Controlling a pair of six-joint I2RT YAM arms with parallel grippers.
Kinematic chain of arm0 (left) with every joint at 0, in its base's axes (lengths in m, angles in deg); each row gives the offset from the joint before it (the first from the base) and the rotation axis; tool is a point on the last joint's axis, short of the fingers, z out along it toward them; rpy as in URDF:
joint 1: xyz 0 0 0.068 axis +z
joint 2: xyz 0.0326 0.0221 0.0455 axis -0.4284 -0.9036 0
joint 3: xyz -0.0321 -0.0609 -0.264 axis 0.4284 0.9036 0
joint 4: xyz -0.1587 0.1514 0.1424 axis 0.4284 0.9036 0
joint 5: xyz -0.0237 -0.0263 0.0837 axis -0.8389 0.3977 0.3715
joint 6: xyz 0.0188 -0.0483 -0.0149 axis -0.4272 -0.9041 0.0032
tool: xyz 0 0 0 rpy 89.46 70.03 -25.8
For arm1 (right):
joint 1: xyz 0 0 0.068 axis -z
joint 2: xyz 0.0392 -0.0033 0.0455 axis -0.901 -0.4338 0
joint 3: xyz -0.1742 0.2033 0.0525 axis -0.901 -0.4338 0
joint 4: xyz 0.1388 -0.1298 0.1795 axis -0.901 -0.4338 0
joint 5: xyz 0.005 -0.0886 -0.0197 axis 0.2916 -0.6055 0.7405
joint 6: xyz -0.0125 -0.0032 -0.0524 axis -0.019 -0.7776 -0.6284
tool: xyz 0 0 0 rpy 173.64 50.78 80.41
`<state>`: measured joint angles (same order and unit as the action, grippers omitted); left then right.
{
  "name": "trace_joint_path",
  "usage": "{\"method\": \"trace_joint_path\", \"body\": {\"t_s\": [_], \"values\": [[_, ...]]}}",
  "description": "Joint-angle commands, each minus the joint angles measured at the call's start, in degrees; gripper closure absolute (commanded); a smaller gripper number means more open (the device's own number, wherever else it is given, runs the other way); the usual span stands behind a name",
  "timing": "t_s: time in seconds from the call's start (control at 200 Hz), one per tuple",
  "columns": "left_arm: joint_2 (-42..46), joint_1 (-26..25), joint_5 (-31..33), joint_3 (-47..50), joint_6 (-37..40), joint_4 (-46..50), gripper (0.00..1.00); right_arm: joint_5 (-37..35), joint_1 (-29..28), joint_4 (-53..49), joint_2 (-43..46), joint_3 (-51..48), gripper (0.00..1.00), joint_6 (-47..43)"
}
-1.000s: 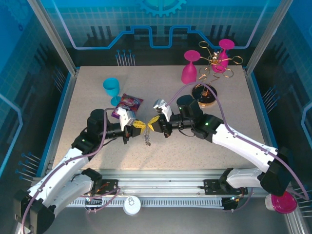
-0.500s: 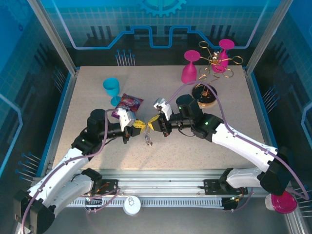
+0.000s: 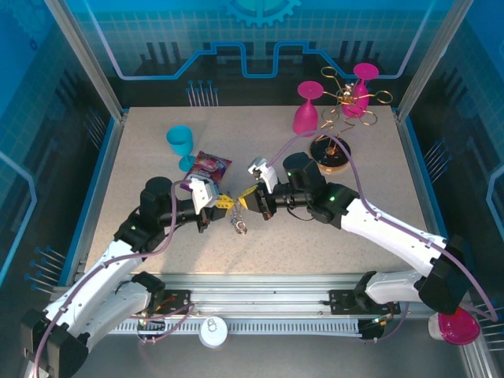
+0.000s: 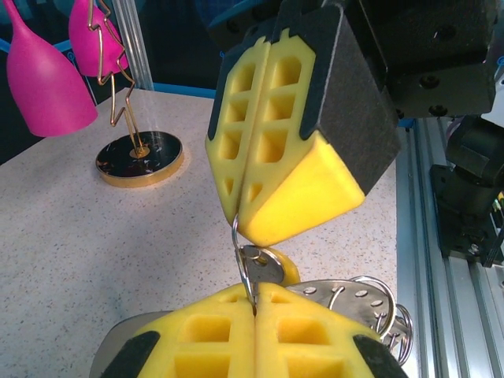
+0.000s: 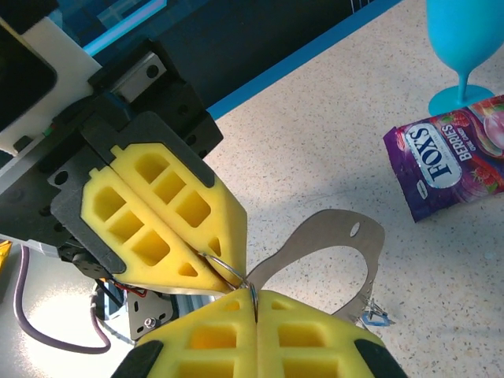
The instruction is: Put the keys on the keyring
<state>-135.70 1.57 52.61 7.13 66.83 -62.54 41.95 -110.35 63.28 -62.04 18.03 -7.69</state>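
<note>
The left gripper point(image 3: 222, 203) and right gripper point(image 3: 247, 197) each pinch the keyring point(image 4: 238, 252), keys point(image 3: 237, 226) dangling beneath; threading seems underway, next needing a careful slide along the wire.

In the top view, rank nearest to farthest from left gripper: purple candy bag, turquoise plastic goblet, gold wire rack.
1. Purple candy bag, just behind the left gripper.
2. Turquoise plastic goblet, back left.
3. Gold wire rack, back right.
</note>
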Motion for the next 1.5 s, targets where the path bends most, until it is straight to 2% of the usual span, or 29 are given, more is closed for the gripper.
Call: {"method": "trace_joint_path", "body": {"t_s": [0.0, 0.18, 0.32, 0.49, 0.635, 0.791, 0.961, 1.061, 1.226, 1.491], "values": [[2.2, -0.3, -3.5, 0.4, 1.4, -5.1, 1.0, -3.6, 0.7, -1.4, -1.4, 1.6, 1.0, 1.3], [2.4, -0.4, -1.6, 1.3, -0.1, -8.5, 1.0, -2.5, 0.8, -0.9, -1.4, 1.3, 1.0, 2.8], [2.6, -0.3, -0.1, 2.4, -2.0, -11.9, 1.0, -3.7, 1.2, -2.2, -0.8, 0.7, 0.74, 4.4], [2.8, -0.3, 1.3, 3.6, -5.1, -15.5, 1.0, -5.5, 1.8, -5.9, 0.6, 0.3, 0.65, 4.6], [2.9, -0.4, 1.1, 4.0, -7.2, -16.5, 1.0, -6.6, 2.5, -4.9, 3.7, -0.6, 0.63, 3.7], [2.2, -0.4, -0.8, 3.9, -11.6, -18.1, 1.0, -8.7, 3.0, -3.1, 8.5, -2.1, 0.62, -4.0], [0.0, -0.4, -6.2, 3.2, -18.8, -22.3, 1.0, -1.4, 2.3, 1.7, 11.0, -5.1, 0.63, -17.1], [-0.8, -0.4, -8.4, 2.4, -20.4, -22.8, 1.0, 0.7, 2.2, 1.3, 10.5, -4.5, 0.63, -21.0], [-1.2, -0.3, -8.6, 1.6, -20.7, -22.8, 1.0, 3.0, 0.8, 1.8, 8.7, -4.3, 0.62, -23.5], [-1.4, -0.4, -6.3, 1.4, -20.8, -23.2, 1.0, -0.1, -1.6, 5.2, 6.4, -5.7, 0.61, -22.3]]}}
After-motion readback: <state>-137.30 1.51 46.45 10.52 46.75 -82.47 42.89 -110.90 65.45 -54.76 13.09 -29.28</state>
